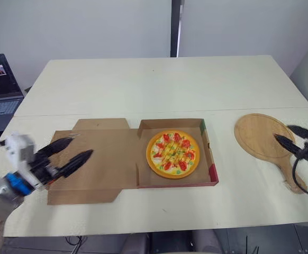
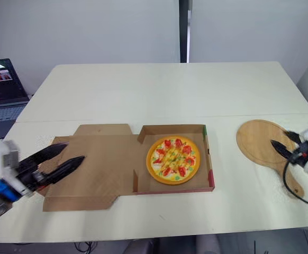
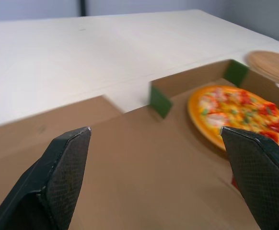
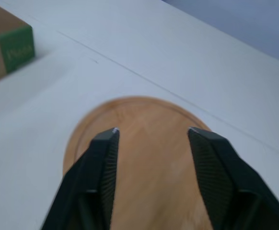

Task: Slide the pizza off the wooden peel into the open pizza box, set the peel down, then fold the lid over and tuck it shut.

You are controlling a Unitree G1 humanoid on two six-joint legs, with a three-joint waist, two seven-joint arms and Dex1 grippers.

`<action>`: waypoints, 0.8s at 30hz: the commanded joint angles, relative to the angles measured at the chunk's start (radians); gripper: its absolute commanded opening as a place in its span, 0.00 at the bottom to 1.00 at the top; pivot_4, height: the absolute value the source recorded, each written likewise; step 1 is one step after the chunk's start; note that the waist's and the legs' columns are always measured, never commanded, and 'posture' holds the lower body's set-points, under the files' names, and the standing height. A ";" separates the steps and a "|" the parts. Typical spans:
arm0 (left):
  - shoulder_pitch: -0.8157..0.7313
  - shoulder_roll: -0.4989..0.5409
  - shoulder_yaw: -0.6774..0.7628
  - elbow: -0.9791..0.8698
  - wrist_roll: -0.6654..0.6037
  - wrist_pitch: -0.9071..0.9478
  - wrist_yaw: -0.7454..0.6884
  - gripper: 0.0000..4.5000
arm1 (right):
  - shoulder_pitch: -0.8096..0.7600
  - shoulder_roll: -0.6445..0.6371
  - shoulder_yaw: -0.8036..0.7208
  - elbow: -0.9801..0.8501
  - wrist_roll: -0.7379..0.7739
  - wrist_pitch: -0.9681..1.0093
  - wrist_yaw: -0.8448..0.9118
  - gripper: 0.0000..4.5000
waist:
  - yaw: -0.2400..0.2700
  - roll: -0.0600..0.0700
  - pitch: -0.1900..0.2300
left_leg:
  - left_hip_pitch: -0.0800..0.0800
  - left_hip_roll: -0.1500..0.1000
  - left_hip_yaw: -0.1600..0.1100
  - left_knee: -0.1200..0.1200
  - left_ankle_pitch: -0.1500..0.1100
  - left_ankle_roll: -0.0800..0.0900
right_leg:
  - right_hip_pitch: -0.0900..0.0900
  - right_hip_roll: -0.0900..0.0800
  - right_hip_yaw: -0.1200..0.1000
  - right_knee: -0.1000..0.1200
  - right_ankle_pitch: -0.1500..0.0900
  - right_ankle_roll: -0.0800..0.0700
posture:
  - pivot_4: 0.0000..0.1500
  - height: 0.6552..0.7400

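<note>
A pale table carries an open cardboard box near its front edge. The pizza already sits in the box's tray, roughly mid-table. The lid lies flat on the table, unfolded toward the left edge. Box and lid together run long from left to right, parallel to the front edge. The hinge crease between them runs front to back.

The left gripper hovers over the lid's outer left part. Its fingers are spread wide and hold nothing, pointing right toward the tray. The lid's free edge lies just beneath and behind the fingertips, so this arm is clearly the nearer one for folding. The lid would need to swing up and rightward over the crease.

The peel lies flat near the right edge, well apart from the box. Its round blade faces the back and its handle points toward the front right corner. The right gripper hangs over the round blade, fingers apart and empty.
</note>
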 commanded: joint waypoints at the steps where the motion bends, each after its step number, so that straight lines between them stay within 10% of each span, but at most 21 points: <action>1: 0.080 -0.042 0.139 -0.024 -0.142 0.085 0.078 1.00 | -0.065 -0.049 0.078 -0.059 0.060 0.050 0.068 0.85 | 0.003 0.000 0.000 | 0.000 0.000 -0.001 0.000 0.000 0.000 | 0.000 0.000 0.000 0.000 0.000 0.000 | 1.00 1.00; 3: 0.162 -0.115 0.217 -0.025 -0.255 0.142 0.182 1.00 | -0.130 -0.094 0.182 -0.123 0.088 0.098 0.145 1.00 | 0.003 0.000 0.000 | -0.001 0.001 -0.001 0.000 0.000 0.000 | 0.000 0.000 0.000 0.000 0.000 0.000 | 1.00 1.00; 24: 0.516 -0.361 0.028 -0.070 -1.022 0.223 0.711 1.00 | -0.596 0.029 0.605 -0.260 0.186 0.332 0.249 1.00 | 0.032 -0.005 0.000 | -0.002 0.001 -0.003 0.001 -0.001 -0.001 | 0.000 -0.002 -0.002 -0.003 0.000 0.000 | 1.00 1.00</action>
